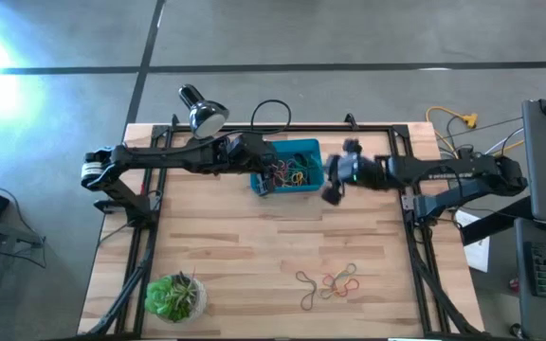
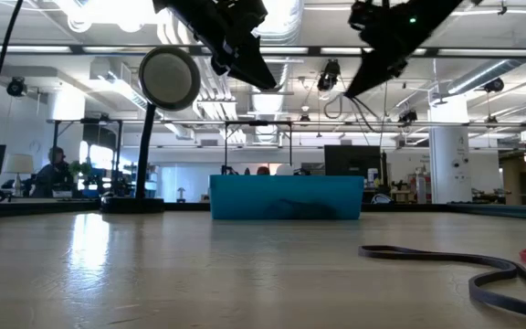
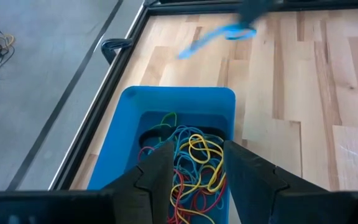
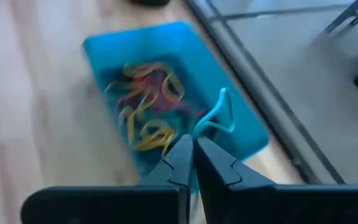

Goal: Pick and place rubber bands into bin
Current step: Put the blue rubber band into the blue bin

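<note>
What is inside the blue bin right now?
The bin holds a tangled heap of rubber bands in yellow, red, blue and green. The bin floor under the heap is mostly covered, and the left tool hides the near end.

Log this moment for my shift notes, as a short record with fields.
bin: shallow teal-blue plastic tray at the table's far edge, holding a tangle of coloured rubber bands
loose bands: small cluster on the wooden table, near side
left gripper: open above the bin
right gripper: shut on a light blue band beside the bin
</note>
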{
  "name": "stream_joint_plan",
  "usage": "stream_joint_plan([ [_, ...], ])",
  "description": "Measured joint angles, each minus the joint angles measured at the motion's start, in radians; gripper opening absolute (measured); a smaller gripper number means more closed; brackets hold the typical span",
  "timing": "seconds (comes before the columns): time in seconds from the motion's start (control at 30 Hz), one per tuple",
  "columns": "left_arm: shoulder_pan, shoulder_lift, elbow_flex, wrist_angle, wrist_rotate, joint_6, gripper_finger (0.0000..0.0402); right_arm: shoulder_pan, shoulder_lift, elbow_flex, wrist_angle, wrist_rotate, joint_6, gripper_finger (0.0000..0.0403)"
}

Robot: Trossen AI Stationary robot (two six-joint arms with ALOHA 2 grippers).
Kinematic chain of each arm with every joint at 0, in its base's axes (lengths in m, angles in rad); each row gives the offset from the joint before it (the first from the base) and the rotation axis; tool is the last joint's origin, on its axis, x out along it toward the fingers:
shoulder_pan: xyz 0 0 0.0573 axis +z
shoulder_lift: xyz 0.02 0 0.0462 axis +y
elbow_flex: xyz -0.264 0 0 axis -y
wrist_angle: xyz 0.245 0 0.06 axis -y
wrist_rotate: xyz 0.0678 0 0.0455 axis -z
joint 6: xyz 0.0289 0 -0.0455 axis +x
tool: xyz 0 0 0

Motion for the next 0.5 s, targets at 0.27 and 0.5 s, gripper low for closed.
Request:
stream_joint_plan([
  [0.27, -0.016, -0.001, 0.0, -0.007, 0.001, -0.002, 0.0125, -0.25, 0.145, 0.09, 0.094, -0.204, -0.086, 0.0008],
  [0.5, -0.026, -0.002, -0.001, -0.007, 0.003, -0.002, 0.0125, -0.345, 0.329, 0.186, 0.085, -0.364, -0.129, 0.0008],
])
